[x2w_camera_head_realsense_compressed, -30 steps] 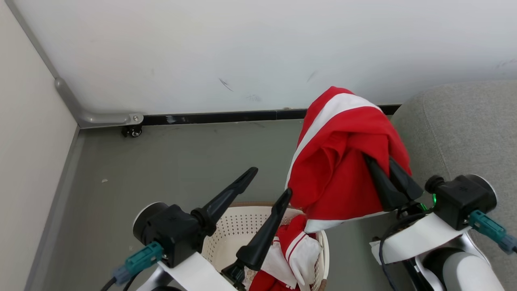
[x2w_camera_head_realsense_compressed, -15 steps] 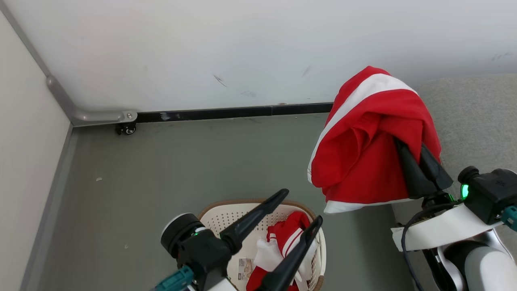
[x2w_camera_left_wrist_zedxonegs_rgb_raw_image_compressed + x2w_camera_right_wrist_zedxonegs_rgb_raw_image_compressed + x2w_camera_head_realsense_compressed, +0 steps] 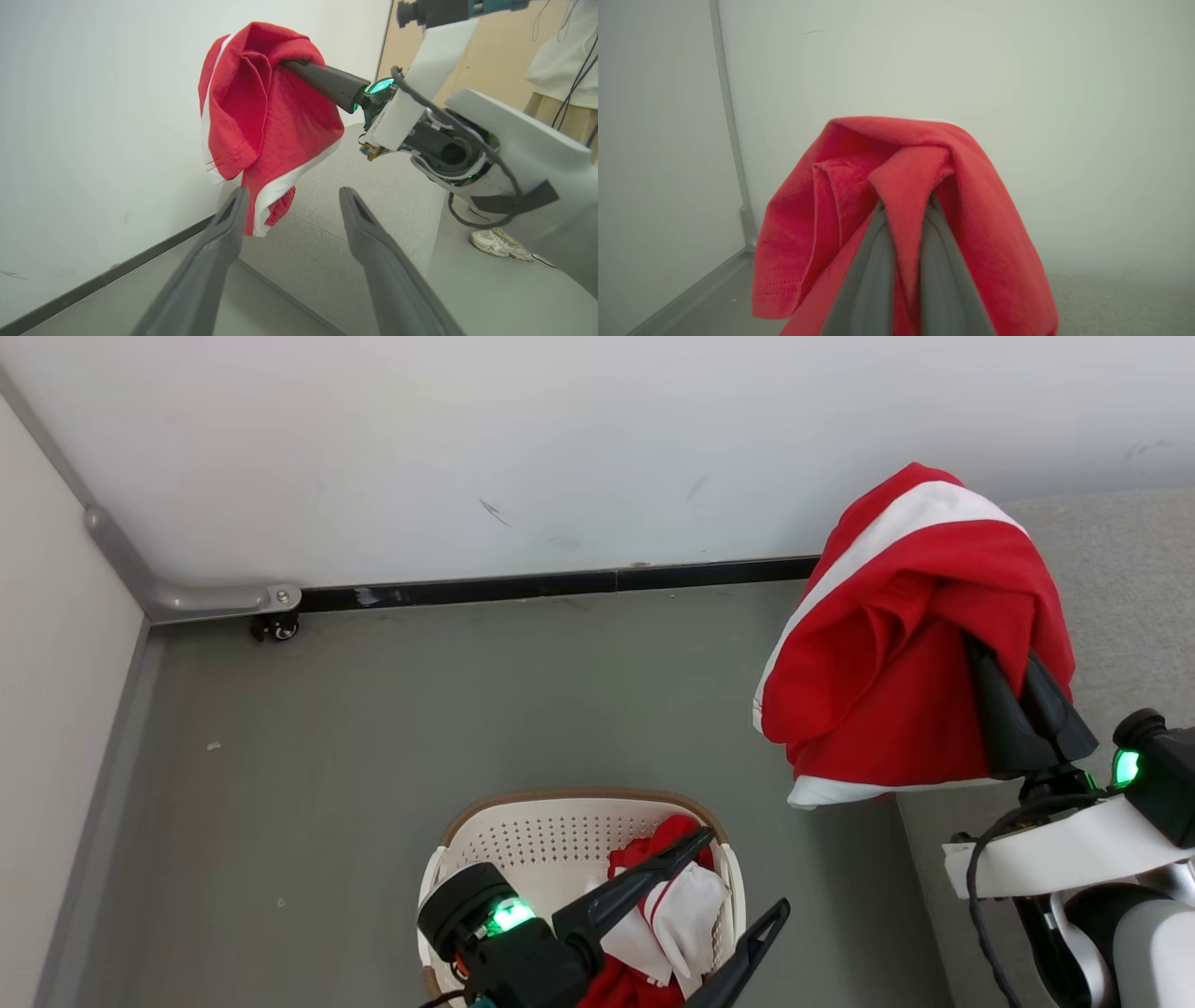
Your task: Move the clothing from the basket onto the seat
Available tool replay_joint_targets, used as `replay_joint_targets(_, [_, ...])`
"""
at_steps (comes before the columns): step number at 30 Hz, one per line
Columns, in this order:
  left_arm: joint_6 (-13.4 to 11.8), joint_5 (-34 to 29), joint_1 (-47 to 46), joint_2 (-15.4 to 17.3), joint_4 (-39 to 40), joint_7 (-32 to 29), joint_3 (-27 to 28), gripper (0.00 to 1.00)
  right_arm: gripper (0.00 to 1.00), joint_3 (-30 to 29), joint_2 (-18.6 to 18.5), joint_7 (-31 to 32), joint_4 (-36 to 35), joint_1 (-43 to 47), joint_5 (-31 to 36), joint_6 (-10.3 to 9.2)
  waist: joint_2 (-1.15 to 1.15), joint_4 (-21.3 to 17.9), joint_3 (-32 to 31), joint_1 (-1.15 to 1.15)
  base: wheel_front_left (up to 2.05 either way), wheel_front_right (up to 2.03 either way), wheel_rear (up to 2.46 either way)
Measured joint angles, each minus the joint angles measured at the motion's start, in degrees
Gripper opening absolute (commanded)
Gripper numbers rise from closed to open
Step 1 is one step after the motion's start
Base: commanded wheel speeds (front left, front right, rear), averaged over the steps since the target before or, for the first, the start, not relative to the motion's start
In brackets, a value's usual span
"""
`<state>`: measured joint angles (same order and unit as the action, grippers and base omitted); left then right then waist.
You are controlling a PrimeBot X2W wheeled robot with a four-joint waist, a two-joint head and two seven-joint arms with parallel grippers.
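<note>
Far left: pale wall (image 3: 560,448) meeting grey floor (image 3: 448,700), with a small caster (image 3: 277,629) at the skirting corner. Nothing of the task there.

Lower centre: basket (image 3: 551,845) on the floor, well apart from the seat. Inside it, a heap of clothing (image 3: 686,905), red and white, pushed against the right-hand wall; more than one piece by the look of it, exact count not clear.

Over the basket's right side, the left jaws: spread wide, holding nothing. One finger across the heap in the head view; touching or hovering, cannot tell.

Right of centre: held garment (image 3: 896,700), red with a white band, bunched and draped over the right jaws. Those pressed together on a fold of it, plain from the right wrist view, with red fabric (image 3: 906,186) pinched between the two fingers. Raised high and hanging free, hem off the floor, at the left edge of the seat rather than fully over it.

Far right: seat (image 3: 1130,579), grey and upholstered. No garment seen lying on the visible part.

Judged as early in the job: one piece lifted out and in the air, not yet set down. Left to do: carry over the cushion, lower, release, then go back for the heap.
</note>
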<state>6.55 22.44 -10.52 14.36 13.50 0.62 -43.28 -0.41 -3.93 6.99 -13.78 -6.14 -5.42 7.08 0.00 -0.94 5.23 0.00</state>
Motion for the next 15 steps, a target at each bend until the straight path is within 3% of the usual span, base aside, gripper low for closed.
replay_joint_targets(15, [0.1, -0.47, -1.25, 0.51, -1.83, 2.52, -2.71, 1.0, 0.0, -5.3, 0.54, 0.0, -0.07, 0.04, 1.09, 0.0, 0.0, -3.02, 0.34, 0.0, 0.0, 0.0, 0.0])
